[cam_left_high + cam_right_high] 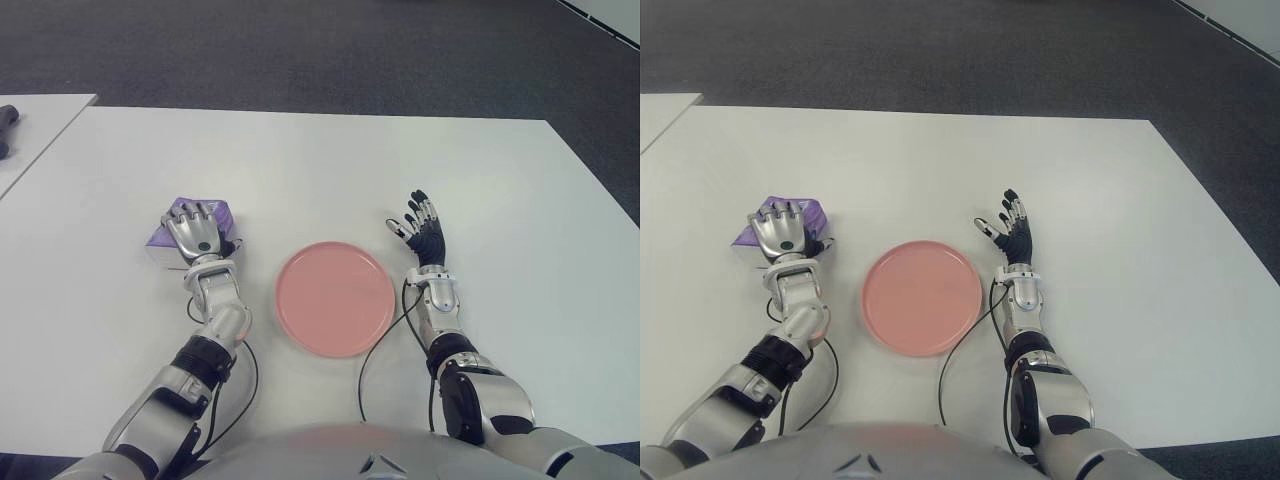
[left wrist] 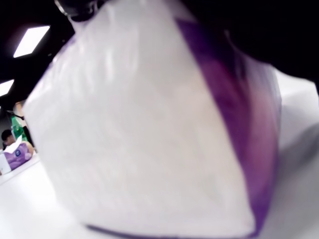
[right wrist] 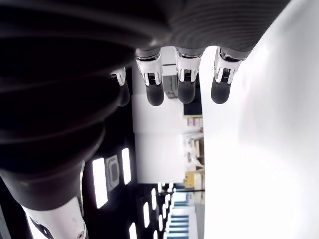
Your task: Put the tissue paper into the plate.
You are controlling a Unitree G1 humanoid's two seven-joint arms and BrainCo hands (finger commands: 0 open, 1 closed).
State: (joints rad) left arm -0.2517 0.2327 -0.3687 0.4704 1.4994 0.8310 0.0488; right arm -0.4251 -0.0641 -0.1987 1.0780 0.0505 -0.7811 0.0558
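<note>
Closest to me, left hand [image 1: 197, 234] has its fingers starting to close over the tissue paper [image 1: 172, 236]; right hand [image 1: 424, 232] idles spread beside the plate [image 1: 335, 298]. Grasp looks underway; next I'd lift and carry it plateward.

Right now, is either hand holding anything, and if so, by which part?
The left hand is only starting to close over the top of the tissue paper pack, which sits on the table. The right hand, beside the plate, is open and holds nothing.
</note>
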